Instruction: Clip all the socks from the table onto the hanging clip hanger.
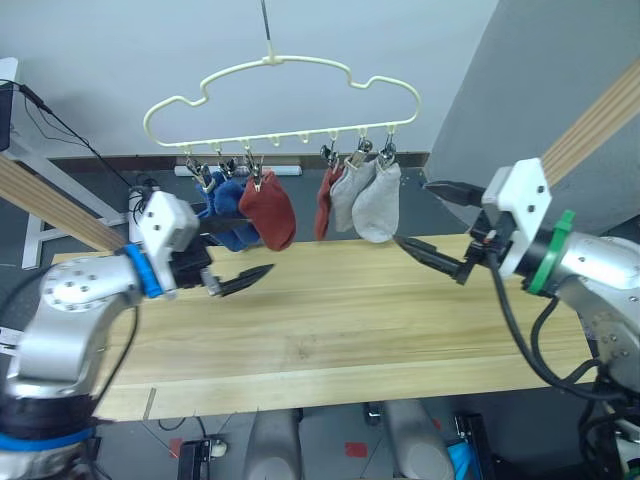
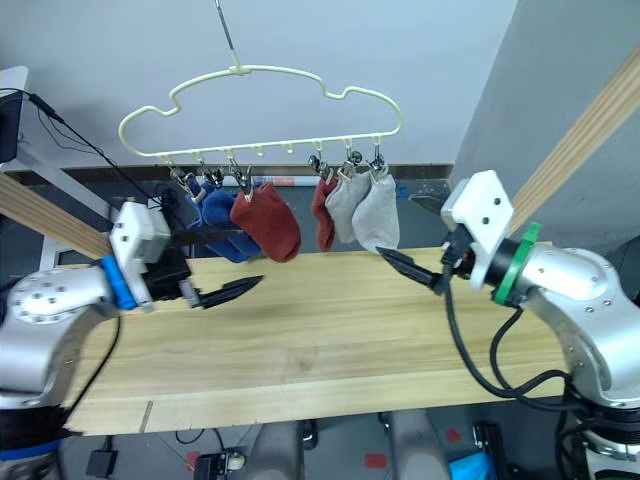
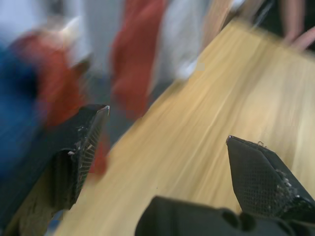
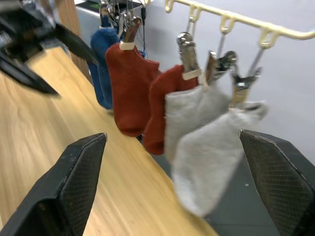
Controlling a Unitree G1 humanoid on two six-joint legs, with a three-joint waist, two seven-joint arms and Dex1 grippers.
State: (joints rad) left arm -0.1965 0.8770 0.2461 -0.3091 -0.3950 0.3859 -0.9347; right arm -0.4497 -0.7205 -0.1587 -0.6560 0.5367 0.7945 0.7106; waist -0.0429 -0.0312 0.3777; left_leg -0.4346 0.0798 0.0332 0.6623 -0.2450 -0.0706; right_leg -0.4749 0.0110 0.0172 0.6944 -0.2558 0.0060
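Slanted wooden poles (image 1: 598, 122), white frame (image 1: 38, 190) and cables (image 1: 60, 125) behind

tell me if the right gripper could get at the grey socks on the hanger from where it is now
Probably yes. The right gripper is open, holds nothing and sits just beside the grey socks, with nothing between them.

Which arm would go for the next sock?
Neither looks needed. All six socks hang clipped on the clip hanger, and the table holds none. The left gripper and right gripper are both open, holding nothing.
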